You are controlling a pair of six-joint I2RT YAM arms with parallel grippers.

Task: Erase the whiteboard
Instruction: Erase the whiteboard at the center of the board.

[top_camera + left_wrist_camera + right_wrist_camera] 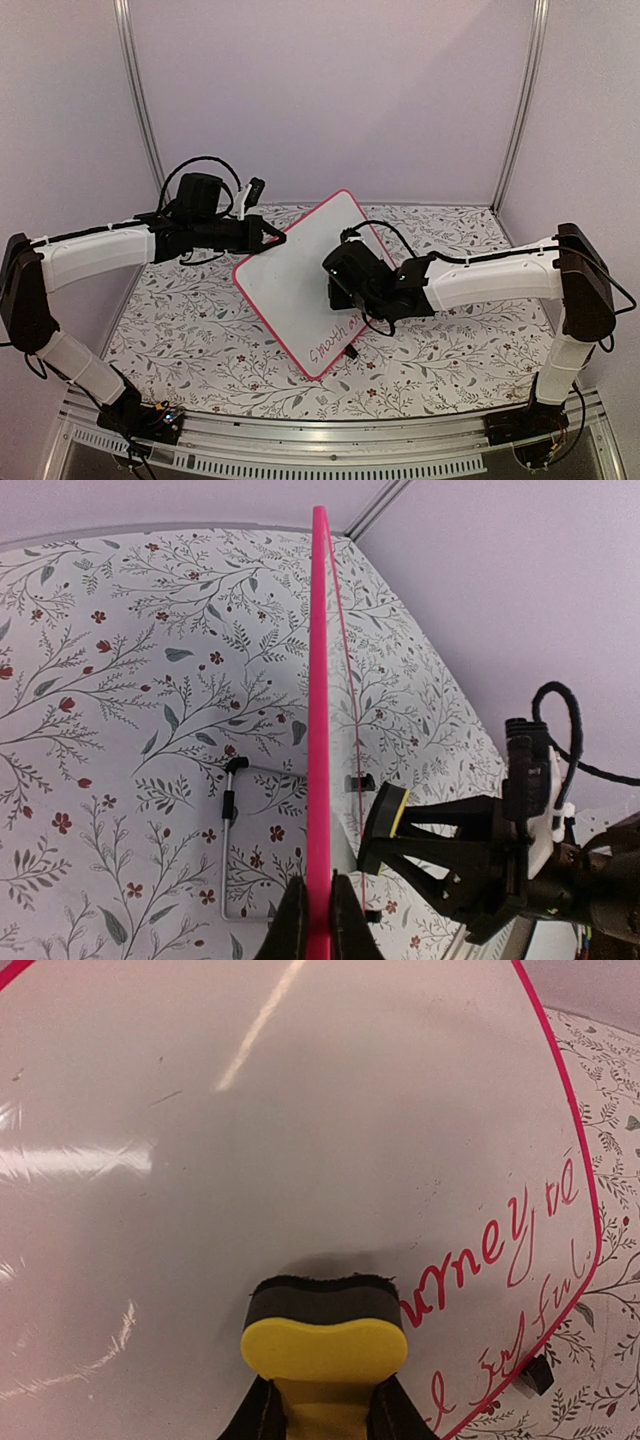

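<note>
Left gripper [318, 912] clamped on whiteboard [312, 285] edge; right gripper [325, 1412] clamped on yellow eraser [322, 1345].
Whiteboard is held tilted over the floral table [200, 340], its pink frame [320, 680] pinched edge-on between the left jaws. Eraser's dark felt side is set against the white face, just beside red handwriting [490, 1245] near the lower corner. One small black clip foot [537, 1372] is seen at that edge.
</note>
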